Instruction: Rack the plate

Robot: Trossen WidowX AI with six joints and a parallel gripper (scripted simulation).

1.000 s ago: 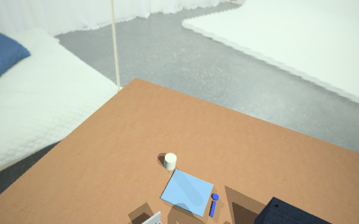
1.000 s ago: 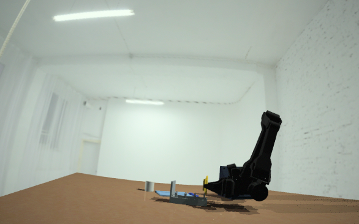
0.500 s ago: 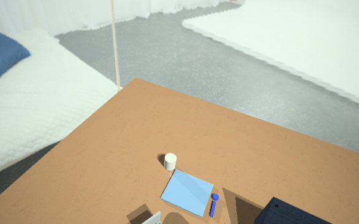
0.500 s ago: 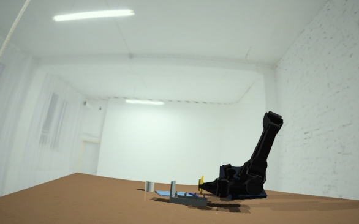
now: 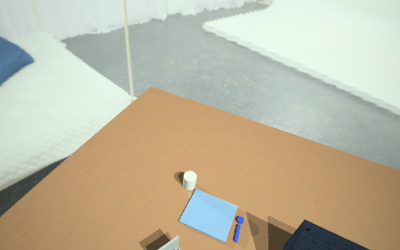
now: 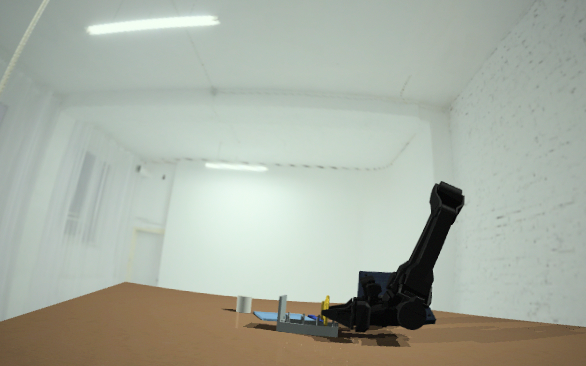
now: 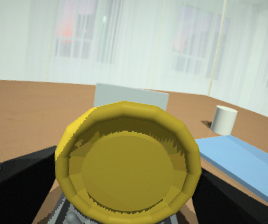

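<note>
Gripping yellow plate [image 7: 126, 168] upright, faceted rim, low over grey dish rack [image 6: 307, 326]

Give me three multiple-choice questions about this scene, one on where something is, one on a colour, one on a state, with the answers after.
1. Where does the white cylinder stand?
A. by a corner of the light blue mat
B. inside the dish rack
C. on the floor

2. What colour is the plate?
A. red
B. yellow
C. white

3. What state is the pincer in?
A. open and holding nothing
B. shut on the plate
C. out of view in every picture

Answers: 1 A, the top view shows the cylinder on the table at the mat's corner. 2 B, the wrist view is filled by a yellow disc. 3 B, the plate stands upright between the dark fingers, low over the rack.
</note>
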